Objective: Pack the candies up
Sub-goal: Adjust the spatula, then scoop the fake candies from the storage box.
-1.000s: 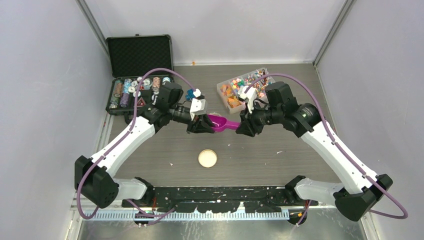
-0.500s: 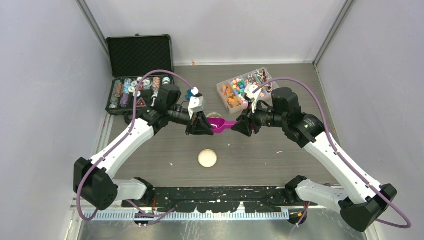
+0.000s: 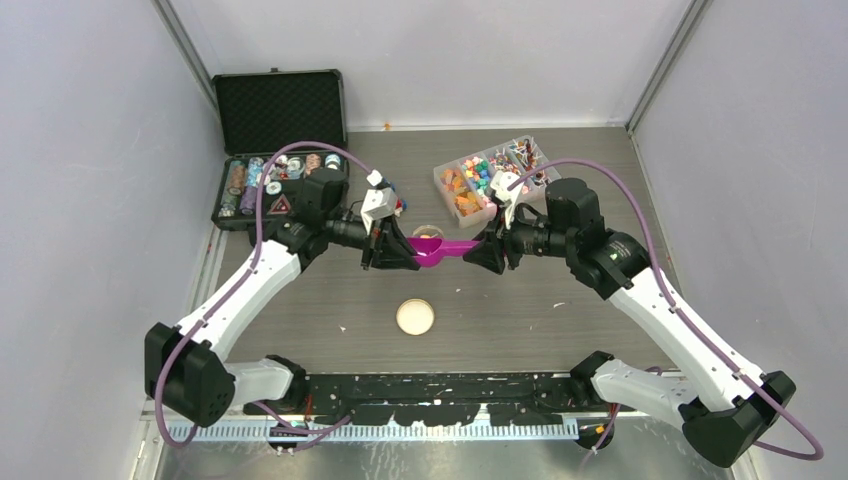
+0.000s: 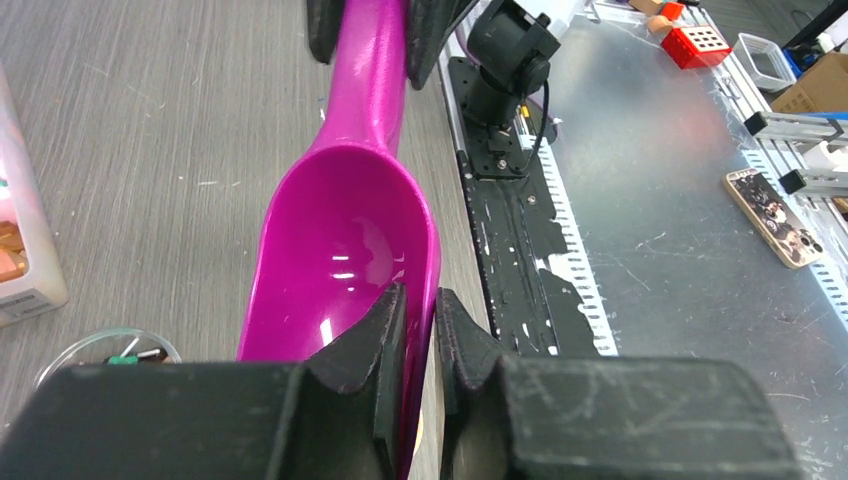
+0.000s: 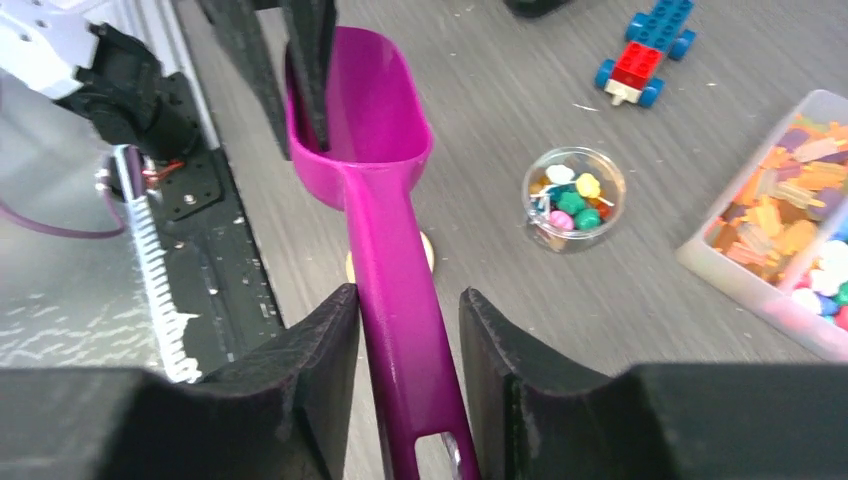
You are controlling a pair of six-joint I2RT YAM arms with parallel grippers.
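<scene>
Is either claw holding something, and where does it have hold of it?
The left gripper pinches the magenta scoop by its bowl rim. The right gripper straddles its handle; whether it grips is unclear.

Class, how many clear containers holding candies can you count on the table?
2. A small round jar near the purple scoop, and a compartmented box at the table's far side, right of centre. The arms may hide others.

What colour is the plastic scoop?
Bright magenta. The scoop shows best in the left wrist view.
</scene>
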